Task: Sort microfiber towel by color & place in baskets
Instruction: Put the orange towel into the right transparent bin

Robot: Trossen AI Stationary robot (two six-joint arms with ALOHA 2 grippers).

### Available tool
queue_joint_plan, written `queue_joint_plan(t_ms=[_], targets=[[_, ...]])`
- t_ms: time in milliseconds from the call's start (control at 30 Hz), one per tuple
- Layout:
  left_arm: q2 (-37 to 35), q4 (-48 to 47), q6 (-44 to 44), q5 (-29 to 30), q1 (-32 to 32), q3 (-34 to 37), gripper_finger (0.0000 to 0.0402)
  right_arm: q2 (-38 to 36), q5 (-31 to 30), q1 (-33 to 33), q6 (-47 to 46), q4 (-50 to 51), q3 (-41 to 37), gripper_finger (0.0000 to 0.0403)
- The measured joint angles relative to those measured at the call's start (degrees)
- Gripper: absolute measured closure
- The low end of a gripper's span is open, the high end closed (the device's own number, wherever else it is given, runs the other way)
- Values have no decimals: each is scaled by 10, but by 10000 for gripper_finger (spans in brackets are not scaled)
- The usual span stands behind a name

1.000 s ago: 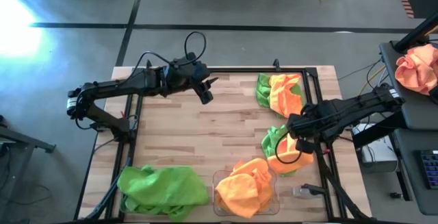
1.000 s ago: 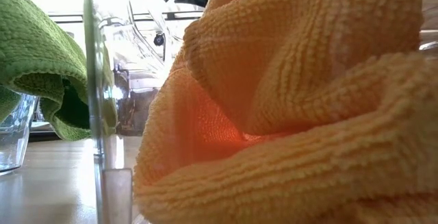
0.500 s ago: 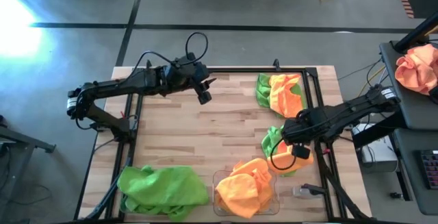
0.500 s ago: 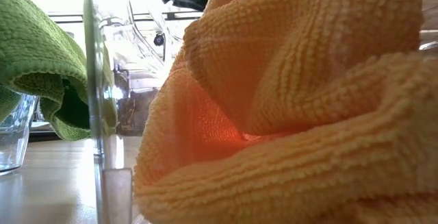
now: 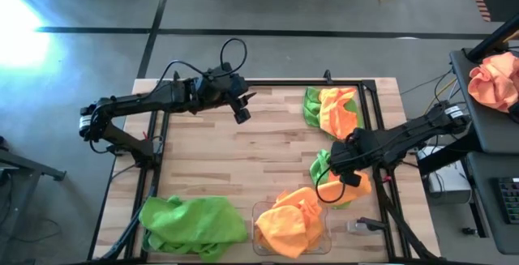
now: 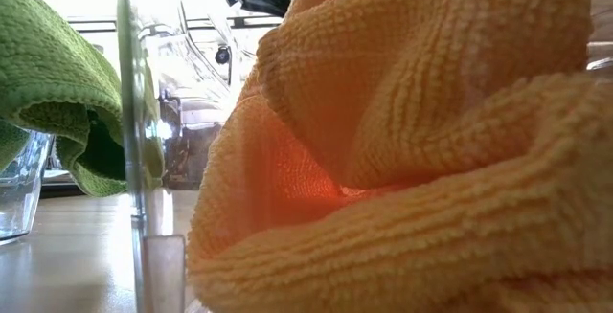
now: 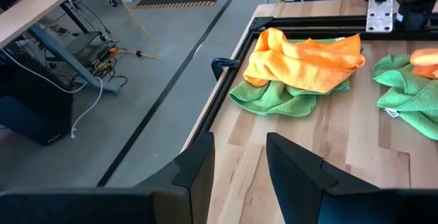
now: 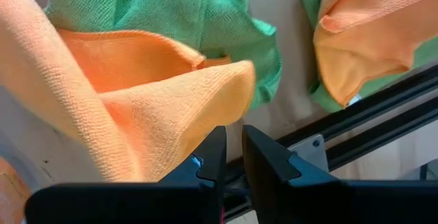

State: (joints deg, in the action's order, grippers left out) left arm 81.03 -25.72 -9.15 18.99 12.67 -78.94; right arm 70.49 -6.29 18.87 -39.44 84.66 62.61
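Orange towel (image 8: 137,107) draped beside right gripper (image 8: 233,145), jaws narrowly parted

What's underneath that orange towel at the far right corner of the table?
A green towel lies under the orange towel, its edges showing around it. Whether anything more lies beneath is covered.

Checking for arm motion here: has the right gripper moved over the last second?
Yes. In the high view the right gripper has shifted toward the table's middle, away from the black frame rail on its side.
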Motion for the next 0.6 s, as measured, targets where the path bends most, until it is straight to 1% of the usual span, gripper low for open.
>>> queue_joint_plan(t_ms=[233,433,600], targets=[[0,-11,0,0,0,0,283,31,10,0,5,-6,0,358],[0,-20,0,0,0,0,283,38,64,0,4,-14,0,358],[0,-20,0,0,0,0,283,33,67,0,5,-34,0,358]])
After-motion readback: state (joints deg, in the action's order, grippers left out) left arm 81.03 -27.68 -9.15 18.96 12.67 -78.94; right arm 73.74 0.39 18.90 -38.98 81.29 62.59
